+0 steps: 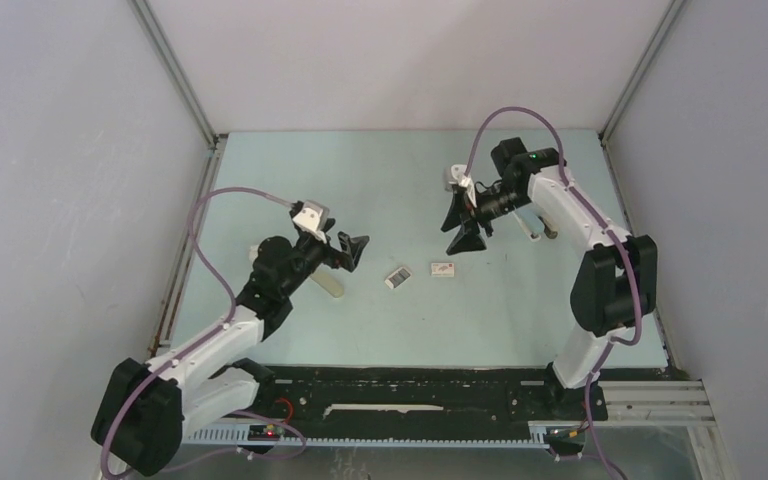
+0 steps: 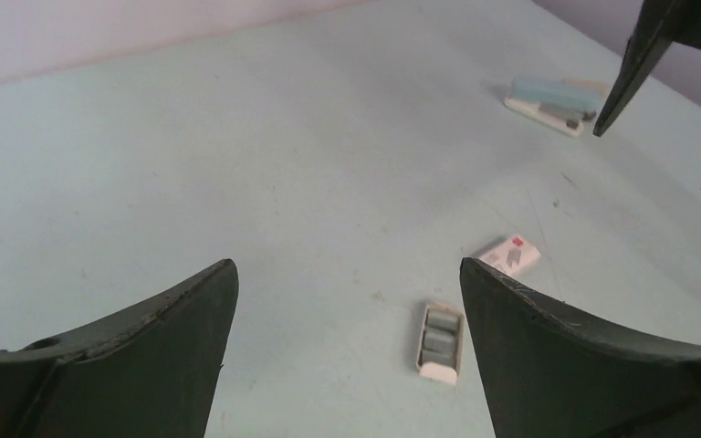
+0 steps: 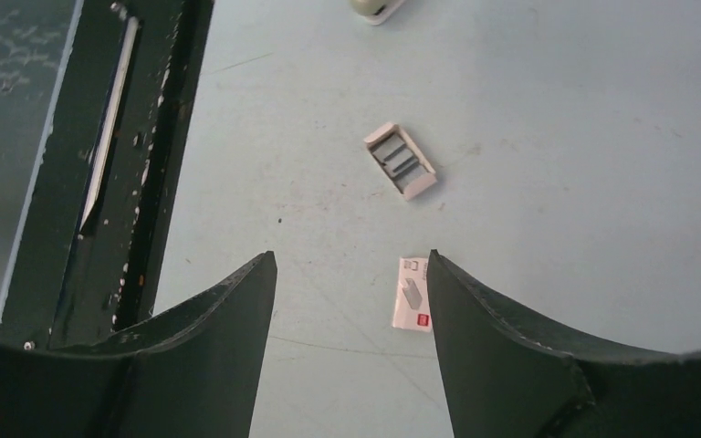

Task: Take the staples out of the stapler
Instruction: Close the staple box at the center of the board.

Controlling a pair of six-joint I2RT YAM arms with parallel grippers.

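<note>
Now the left fingers (image 1: 352,250) gape wide and hold nothing. Just ahead of them, close to their right-hand tip, an open tray (image 2: 440,342) lies on the bench with the staples (image 2: 438,330) in it as grey blocks. A white box (image 2: 509,255) sits just beyond. The right fingers (image 1: 458,228), also spread and empty, hang over that box. A stapler (image 2: 552,100) lies farther off.

Pale blue-green table (image 1: 390,170). Grey staples (image 3: 394,157) in white tray (image 3: 417,190). White box (image 3: 411,306), red square, grey print. Pale blue-and-white stapler (image 2: 548,102), grey part. Black left gripper (image 2: 347,265), black right gripper (image 3: 351,255). Purple cables (image 1: 210,262).
</note>
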